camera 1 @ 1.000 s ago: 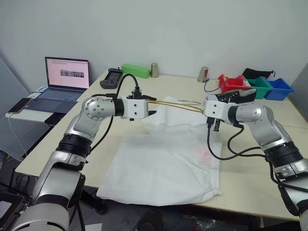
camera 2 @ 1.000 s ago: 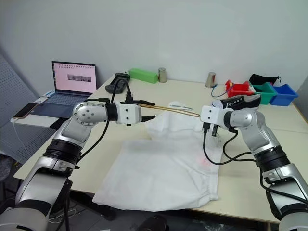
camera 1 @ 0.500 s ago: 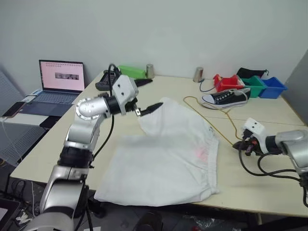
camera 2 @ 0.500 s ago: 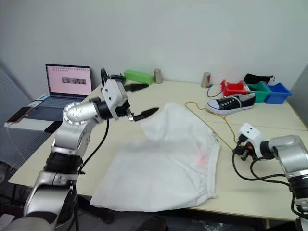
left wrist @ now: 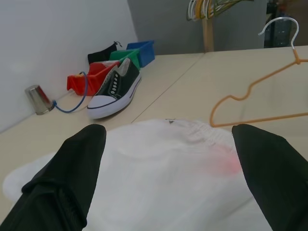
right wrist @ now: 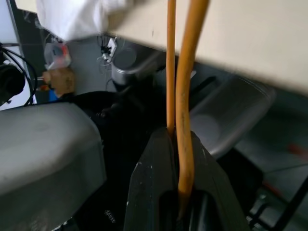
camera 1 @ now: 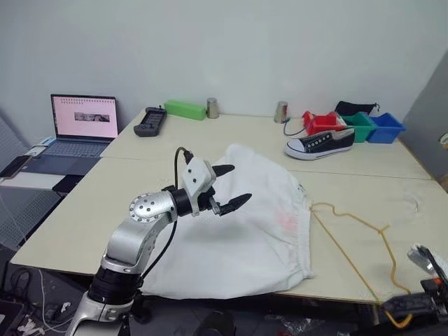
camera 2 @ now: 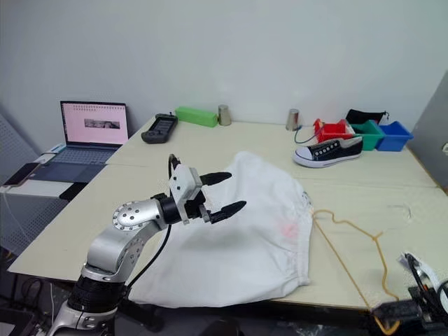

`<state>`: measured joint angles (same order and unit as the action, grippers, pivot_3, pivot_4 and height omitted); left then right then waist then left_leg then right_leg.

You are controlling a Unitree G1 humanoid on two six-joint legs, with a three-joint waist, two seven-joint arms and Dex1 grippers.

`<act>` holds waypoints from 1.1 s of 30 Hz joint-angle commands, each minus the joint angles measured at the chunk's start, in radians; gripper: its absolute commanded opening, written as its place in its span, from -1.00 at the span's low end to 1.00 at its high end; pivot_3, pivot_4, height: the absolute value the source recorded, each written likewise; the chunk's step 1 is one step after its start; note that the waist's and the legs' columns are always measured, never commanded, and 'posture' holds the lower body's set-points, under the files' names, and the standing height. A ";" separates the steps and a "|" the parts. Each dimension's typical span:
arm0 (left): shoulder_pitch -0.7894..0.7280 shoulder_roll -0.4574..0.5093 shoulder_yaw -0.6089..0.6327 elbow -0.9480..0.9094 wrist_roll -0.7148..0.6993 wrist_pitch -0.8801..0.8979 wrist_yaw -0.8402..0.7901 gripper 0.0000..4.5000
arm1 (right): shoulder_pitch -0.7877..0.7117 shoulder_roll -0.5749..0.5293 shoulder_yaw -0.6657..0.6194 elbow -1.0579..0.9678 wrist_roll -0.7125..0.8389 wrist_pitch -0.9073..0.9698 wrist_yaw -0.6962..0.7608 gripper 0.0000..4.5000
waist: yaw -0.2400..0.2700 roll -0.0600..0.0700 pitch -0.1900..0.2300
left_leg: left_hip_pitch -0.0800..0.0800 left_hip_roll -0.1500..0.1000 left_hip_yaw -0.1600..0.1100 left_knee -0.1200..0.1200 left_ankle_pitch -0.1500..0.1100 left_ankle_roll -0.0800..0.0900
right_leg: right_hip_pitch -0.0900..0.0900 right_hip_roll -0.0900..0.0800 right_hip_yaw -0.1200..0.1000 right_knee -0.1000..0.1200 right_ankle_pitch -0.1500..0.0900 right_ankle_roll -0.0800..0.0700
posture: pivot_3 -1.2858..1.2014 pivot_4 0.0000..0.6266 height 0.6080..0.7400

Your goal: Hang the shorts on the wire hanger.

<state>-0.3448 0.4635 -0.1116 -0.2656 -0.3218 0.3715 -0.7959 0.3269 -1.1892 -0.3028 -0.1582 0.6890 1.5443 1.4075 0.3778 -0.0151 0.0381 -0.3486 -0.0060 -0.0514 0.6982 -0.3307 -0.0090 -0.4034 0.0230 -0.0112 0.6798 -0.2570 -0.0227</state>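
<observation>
The white shorts [camera 1: 245,231] lie spread on the table, and a faint pinkish-red patch [camera 1: 287,220] shows on the fabric near the waistband. My left gripper [camera 1: 239,183] hovers well above them, open, with nothing between its black fingers [left wrist: 72,168]. The thin yellowish wire hanger [camera 1: 353,234] lies flat on the table to the right of the shorts. Its near end hangs over the front edge of the table. There my right gripper [right wrist: 179,137] is shut on the wire, low at the front right corner [camera 1: 406,308].
A black-and-white shoe [camera 1: 318,142] and red, green and blue bins [camera 1: 357,124] stand at the back right. A green box [camera 1: 185,109], two metal cups and a black controller [camera 1: 147,120] are at the back. A laptop [camera 1: 80,119] sits on the left. Several hangers [left wrist: 211,7] hang beyond the table.
The left gripper opened and let go of the hanger, then dropped back over the shorts. The right gripper drew back to the front right edge, dragging the hanger onto the table. The camera shifted.
</observation>
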 commanded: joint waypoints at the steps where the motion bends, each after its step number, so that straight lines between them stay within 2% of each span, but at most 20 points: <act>1: -0.002 -0.004 0.014 -0.031 -0.018 0.010 0.011 0.98 | 0.047 0.058 -0.080 -0.082 0.044 -0.006 -0.069 -1.00 | -0.003 0.000 0.000 | 0.000 0.000 0.000 0.000 0.000 0.000 | 0.000 0.001 0.000 0.000 0.000 0.000 | 0.32 -1.00 1.00; 6: -0.013 0.005 0.010 -0.016 -0.018 0.011 -0.006 0.98 | 0.032 0.122 -0.119 -0.124 0.103 0.020 -0.130 -1.00 | -0.011 0.000 0.000 | 0.001 0.000 -0.001 0.000 0.000 0.000 | 0.000 0.001 0.001 0.000 0.000 0.001 | 0.30 -1.00 1.00; 13: -0.044 0.015 0.008 0.024 -0.011 -0.004 -0.033 0.98 | 0.024 0.147 -0.146 -0.165 0.173 0.017 -0.166 -1.00 | -0.023 -0.002 0.001 | 0.001 0.000 -0.001 0.000 0.000 0.000 | 0.000 0.001 0.001 0.000 0.000 0.001 | 0.30 -1.00 1.00; 23: -0.076 0.035 0.007 0.028 0.003 -0.007 -0.052 0.98 | -0.077 0.249 0.019 -0.097 0.166 -0.026 -0.285 -1.00 | -0.028 -0.004 0.002 | 0.001 0.000 -0.001 -0.001 0.000 0.000 | 0.000 0.001 0.001 0.000 -0.001 0.001 | 0.33 -1.00 1.00; 27: -0.065 0.056 0.012 0.025 0.009 -0.012 -0.054 0.98 | -0.093 0.261 0.064 -0.080 0.167 -0.058 -0.309 -1.00 | -0.024 -0.004 0.003 | 0.001 0.000 -0.001 -0.001 0.000 0.000 | 0.000 0.000 0.001 0.000 -0.001 0.001 | 0.33 -1.00 1.00; 33: -0.085 0.065 0.006 0.041 0.018 -0.030 -0.061 0.98 | -0.194 0.316 0.113 -0.038 0.192 -0.054 -0.340 -1.00 | -0.025 -0.004 0.003 | 0.001 0.000 -0.001 -0.001 0.000 0.000 | 0.000 0.000 0.001 -0.001 -0.001 0.001 | 0.35 -1.00 1.00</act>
<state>-0.4021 0.5229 -0.1178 -0.2196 -0.3080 0.3673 -0.8490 0.1796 -0.8869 -0.1900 -0.2033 0.8481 1.4963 1.0709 0.3532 -0.0196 0.0408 -0.3475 -0.0062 -0.0524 0.6977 -0.3307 -0.0090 -0.4037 0.0228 -0.0106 0.6792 -0.2576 -0.0216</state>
